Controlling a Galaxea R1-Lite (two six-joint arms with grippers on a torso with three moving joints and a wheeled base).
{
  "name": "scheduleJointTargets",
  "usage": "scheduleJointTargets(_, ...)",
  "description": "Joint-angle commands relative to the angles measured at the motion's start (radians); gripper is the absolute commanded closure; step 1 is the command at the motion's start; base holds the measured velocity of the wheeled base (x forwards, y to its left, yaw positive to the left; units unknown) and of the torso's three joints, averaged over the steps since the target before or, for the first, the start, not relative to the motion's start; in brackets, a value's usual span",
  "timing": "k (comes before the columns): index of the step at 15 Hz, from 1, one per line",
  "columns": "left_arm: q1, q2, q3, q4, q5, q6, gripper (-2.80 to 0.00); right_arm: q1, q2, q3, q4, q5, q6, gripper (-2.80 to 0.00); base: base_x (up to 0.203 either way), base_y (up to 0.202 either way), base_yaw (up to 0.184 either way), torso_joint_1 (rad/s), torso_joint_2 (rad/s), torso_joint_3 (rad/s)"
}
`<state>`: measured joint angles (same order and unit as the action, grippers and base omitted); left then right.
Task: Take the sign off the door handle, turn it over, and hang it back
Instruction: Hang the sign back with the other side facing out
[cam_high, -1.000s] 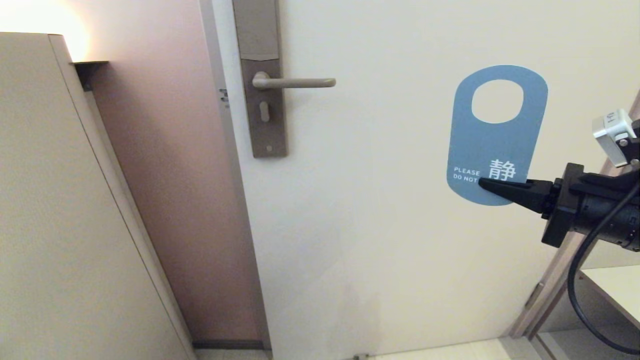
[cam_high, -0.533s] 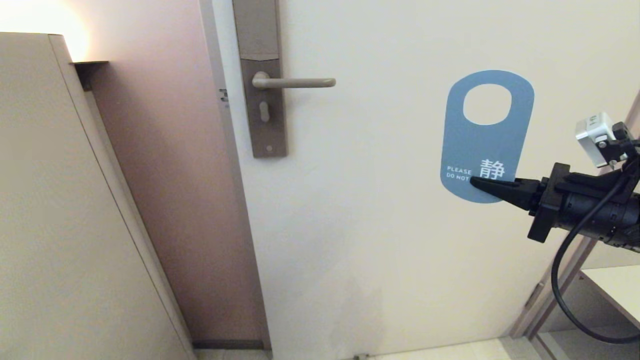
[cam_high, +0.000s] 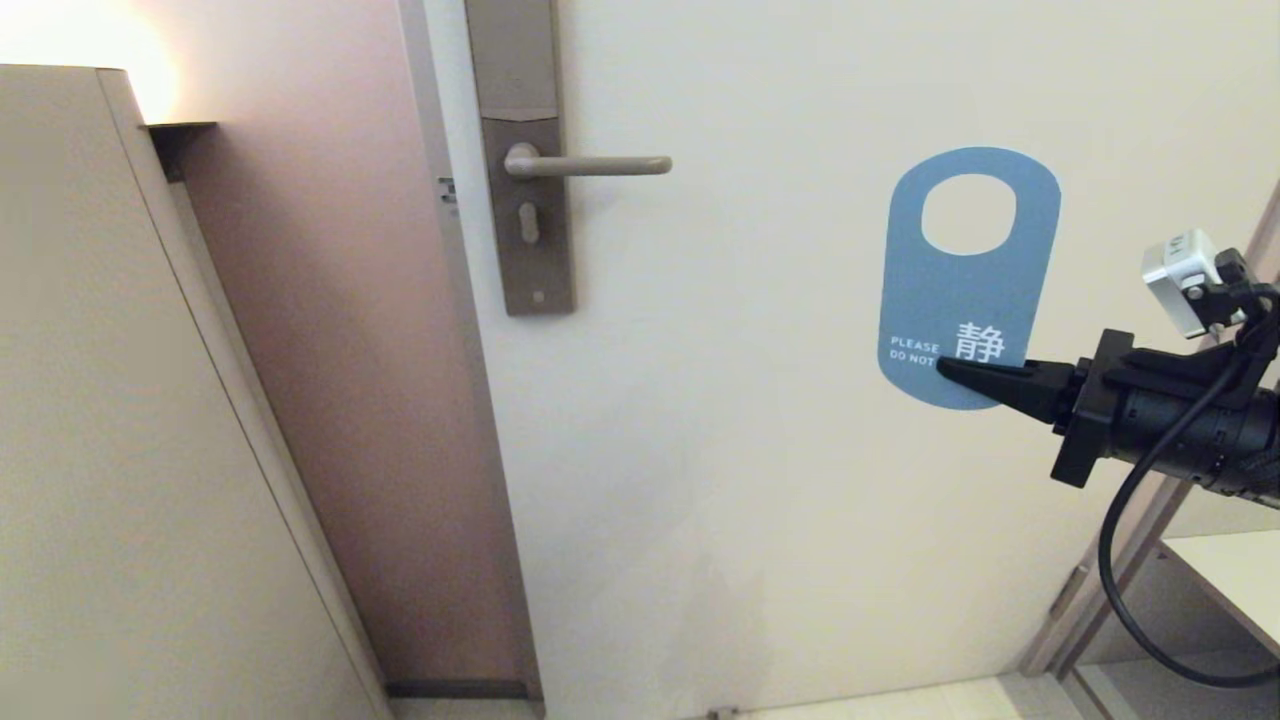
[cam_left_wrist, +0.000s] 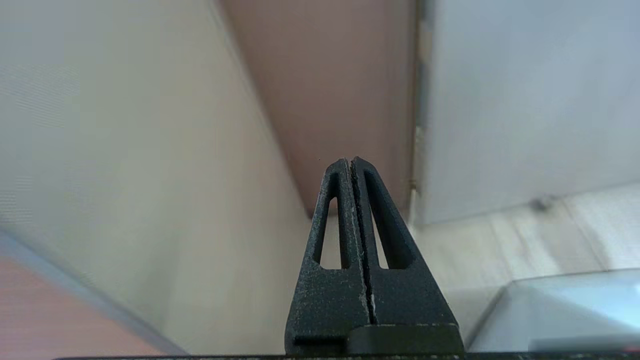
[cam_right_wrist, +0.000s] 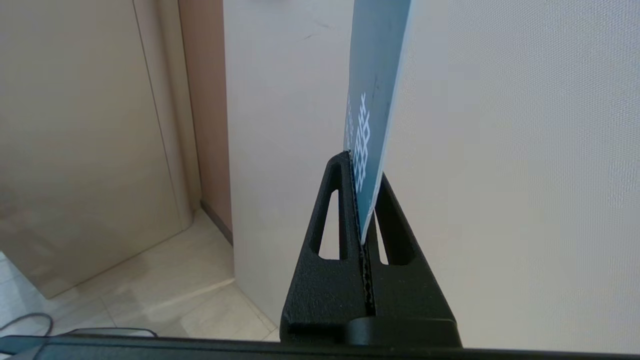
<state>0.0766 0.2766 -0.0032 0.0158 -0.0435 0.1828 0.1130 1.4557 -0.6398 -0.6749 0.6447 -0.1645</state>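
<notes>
right gripper (cam_high: 950, 368) clamped on the sign's (cam_high: 965, 275) lower end, blue face toward me | sign upright, hole on top, well to the right of the door handle (cam_high: 590, 165) | i reckon i must carry it left, hole onto lever tip | left gripper (cam_left_wrist: 352, 165) parked, fingers together, empty

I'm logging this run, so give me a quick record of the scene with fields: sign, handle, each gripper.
sign: sign off the handle, held upright in front of the door, blue face toward the head camera
door handle: door handle bare, horizontal, to the sign's left
right gripper: right gripper shut on the sign's lower end
left gripper: left gripper shut, empty, away from the door handle
</notes>
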Motion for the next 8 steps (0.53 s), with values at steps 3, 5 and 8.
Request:
scheduleJointTargets(3, -0.003, 0.003, 0.002, -0.01, -0.004, -0.017, 0.0, 0.001, 0.0, 0.0, -0.005, 0.004, -0.001, 0.0, 0.0, 0.0, 0.0, 0.0, 0.0, 0.0)
scheduleJointTargets(5, -0.002, 0.003, 0.002, -0.008, -0.002, -0.039, 0.0, 0.001, 0.003, 0.0, -0.019, 0.003, 0.001, 0.0, 0.0, 0.0, 0.0, 0.0, 0.0, 0.0)
scheduleJointTargets(8, -0.003, 0.003, 0.002, -0.007, 0.008, -0.09, 0.0, -0.001, 0.011, -0.001, -0.037, 0.003, 0.005, 0.0, 0.0, 0.0, 0.0, 0.0, 0.0, 0.0)
